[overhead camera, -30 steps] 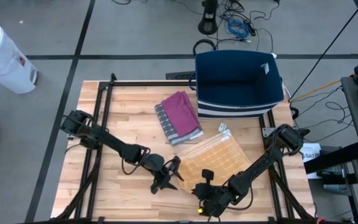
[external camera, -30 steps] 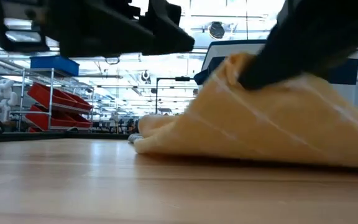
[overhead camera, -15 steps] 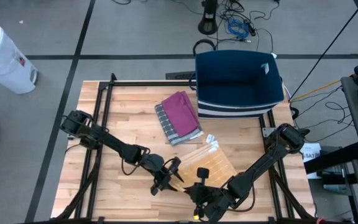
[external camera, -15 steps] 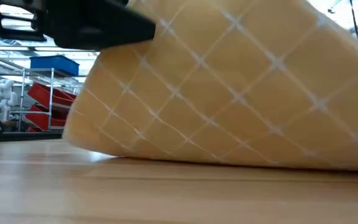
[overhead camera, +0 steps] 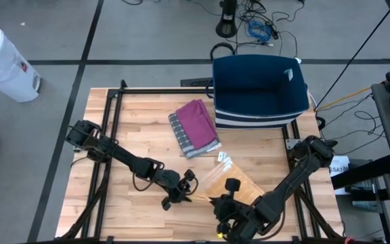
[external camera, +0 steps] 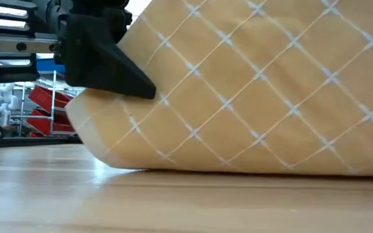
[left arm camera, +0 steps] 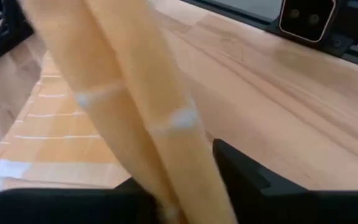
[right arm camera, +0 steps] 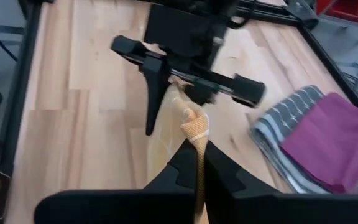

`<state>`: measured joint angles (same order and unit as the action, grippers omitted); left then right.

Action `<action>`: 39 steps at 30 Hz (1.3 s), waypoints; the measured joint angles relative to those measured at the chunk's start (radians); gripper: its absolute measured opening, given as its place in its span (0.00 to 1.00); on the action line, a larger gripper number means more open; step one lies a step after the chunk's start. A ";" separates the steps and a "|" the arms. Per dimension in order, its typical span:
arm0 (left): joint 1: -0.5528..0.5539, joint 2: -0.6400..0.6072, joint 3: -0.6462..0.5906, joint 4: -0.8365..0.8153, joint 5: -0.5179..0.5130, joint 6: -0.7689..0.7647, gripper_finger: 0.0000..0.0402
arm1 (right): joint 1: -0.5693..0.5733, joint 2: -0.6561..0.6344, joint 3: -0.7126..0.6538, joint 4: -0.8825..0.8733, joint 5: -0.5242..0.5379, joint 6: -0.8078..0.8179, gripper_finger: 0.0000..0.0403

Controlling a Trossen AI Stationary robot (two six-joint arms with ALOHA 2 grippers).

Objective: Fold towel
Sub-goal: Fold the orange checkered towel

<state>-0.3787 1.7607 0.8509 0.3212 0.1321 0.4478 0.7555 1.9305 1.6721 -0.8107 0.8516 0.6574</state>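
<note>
The towel (overhead camera: 232, 184) is orange-tan with a pale grid of thin lines; in the low view it (external camera: 251, 90) rises from the bench (overhead camera: 134, 129) as a broad slanted sheet, its folded lower edge resting on the wood. In the high view a broad, mostly smooth part of it shows, partly lifted, between the two end effectors and beyond them, with a white label at its far corner.

The left end effector (overhead camera: 181, 190) sits at the towel's left edge; its wrist view shows a doubled fold of the cloth (left arm camera: 129, 112) running between its dark fingers (left arm camera: 247, 177), which stand partly closed around it — whether they press the cloth firmly cannot be told. In the low view this end effector (external camera: 102, 58) shows as a dark wedge against the upper left side of the lifted sheet.

The right end effector (overhead camera: 230, 203) is just right of the left one, near the front edge of the bench; its fingers are closed on a pinched ridge of the towel (right arm camera: 194, 127), which rises from between them.

Beyond both end effectors, toward the middle of the bench, lies a folded stack — a magenta cloth (overhead camera: 198, 122) on a grey striped one (overhead camera: 181, 135); farther right and back stands a dark blue bin (overhead camera: 259, 91).
</note>
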 joint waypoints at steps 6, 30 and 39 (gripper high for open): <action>0.002 -0.003 0.000 -0.001 -0.042 0.006 0.21 | 0.027 0.000 0.032 -0.185 0.007 0.147 0.00; -0.009 -0.178 0.000 -0.117 -0.318 0.100 0.01 | 0.084 -0.006 0.035 -0.386 0.013 0.349 0.00; 0.037 -0.317 0.000 -0.130 -0.483 0.277 0.01 | 0.070 -0.096 0.035 -0.522 0.108 0.345 0.00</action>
<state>-0.3413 1.4441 0.8509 0.1909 -0.3513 0.7248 0.8252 1.8347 1.7069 -1.3330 0.9595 1.0026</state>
